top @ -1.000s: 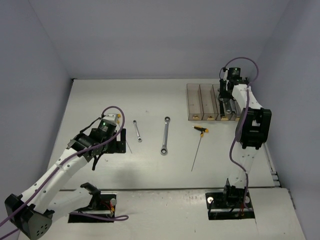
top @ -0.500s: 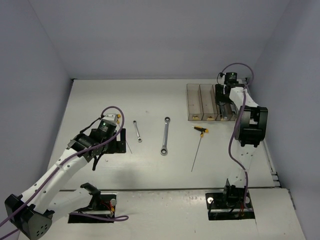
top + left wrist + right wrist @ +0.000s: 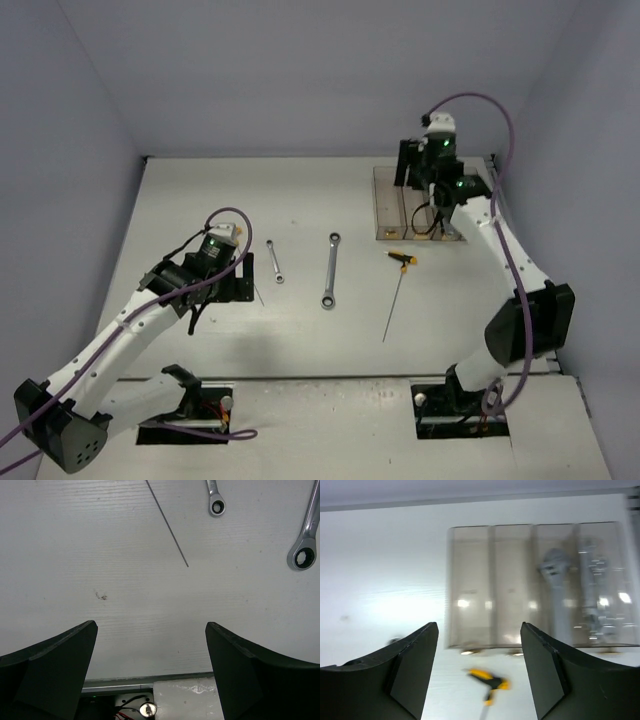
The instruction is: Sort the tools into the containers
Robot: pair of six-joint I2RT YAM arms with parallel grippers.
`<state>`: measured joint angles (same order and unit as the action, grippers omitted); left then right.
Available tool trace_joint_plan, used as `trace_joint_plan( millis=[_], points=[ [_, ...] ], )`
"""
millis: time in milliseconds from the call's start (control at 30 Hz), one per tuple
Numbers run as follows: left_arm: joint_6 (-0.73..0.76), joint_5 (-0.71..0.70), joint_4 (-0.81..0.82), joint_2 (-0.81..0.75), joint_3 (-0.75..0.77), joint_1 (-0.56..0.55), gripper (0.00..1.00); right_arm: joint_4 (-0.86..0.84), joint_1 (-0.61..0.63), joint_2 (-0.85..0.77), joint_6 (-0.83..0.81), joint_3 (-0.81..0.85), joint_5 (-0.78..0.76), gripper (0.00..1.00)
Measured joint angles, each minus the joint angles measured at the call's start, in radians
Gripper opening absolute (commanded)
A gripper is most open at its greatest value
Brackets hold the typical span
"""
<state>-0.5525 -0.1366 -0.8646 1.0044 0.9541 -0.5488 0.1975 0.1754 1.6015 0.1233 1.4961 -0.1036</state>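
Observation:
Four clear brownish bins stand in a row. The two left ones look empty, and the two right ones hold silver spanners. In the top view the bins are partly hidden by my right arm. My right gripper is open and empty, raised over the bins. A yellow-black T-handle driver lies in front of them; it also shows in the right wrist view. A long ratchet wrench, a small wrench and a thin rod lie mid-table. My left gripper is open and empty, just left of the rod.
In the left wrist view the small wrench's ring end and the long wrench's ring end lie at the top right. The table's near edge with a mount plate and wires is below the fingers. Grey walls enclose the table.
My right arm has lifted from the right-hand bins and swung left and up, and it now looks down on the whole row. The left arm has barely moved.

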Motion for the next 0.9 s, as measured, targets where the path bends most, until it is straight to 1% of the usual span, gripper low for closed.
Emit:
trace_joint_plan(
  millis=[67,167,267,367,533,733,900],
  points=[
    [0.001,-0.001,0.0,0.0,0.013,0.0,0.87,-0.006,0.105,-0.057,0.066,-0.058,-0.016,0.65],
    [0.001,-0.003,0.001,-0.006,0.022,0.001,0.87,-0.008,0.235,-0.072,0.164,-0.146,-0.06,0.65],
    [0.001,-0.003,0.0,-0.021,0.022,0.004,0.87,0.005,0.33,-0.034,0.251,-0.22,-0.106,0.65],
    [-0.001,-0.004,-0.004,-0.044,0.022,0.007,0.87,0.017,0.404,0.023,0.336,-0.26,-0.142,0.65],
    [-0.005,-0.007,-0.019,-0.092,0.019,0.008,0.87,0.014,0.487,0.145,0.458,-0.267,-0.155,0.63],
    [-0.01,0.0,-0.03,-0.128,-0.001,0.008,0.87,0.012,0.54,0.299,0.561,-0.247,-0.159,0.59],
    [-0.019,0.013,-0.038,-0.146,-0.032,0.008,0.87,0.0,0.558,0.351,0.631,-0.235,-0.172,0.56]
  ],
)
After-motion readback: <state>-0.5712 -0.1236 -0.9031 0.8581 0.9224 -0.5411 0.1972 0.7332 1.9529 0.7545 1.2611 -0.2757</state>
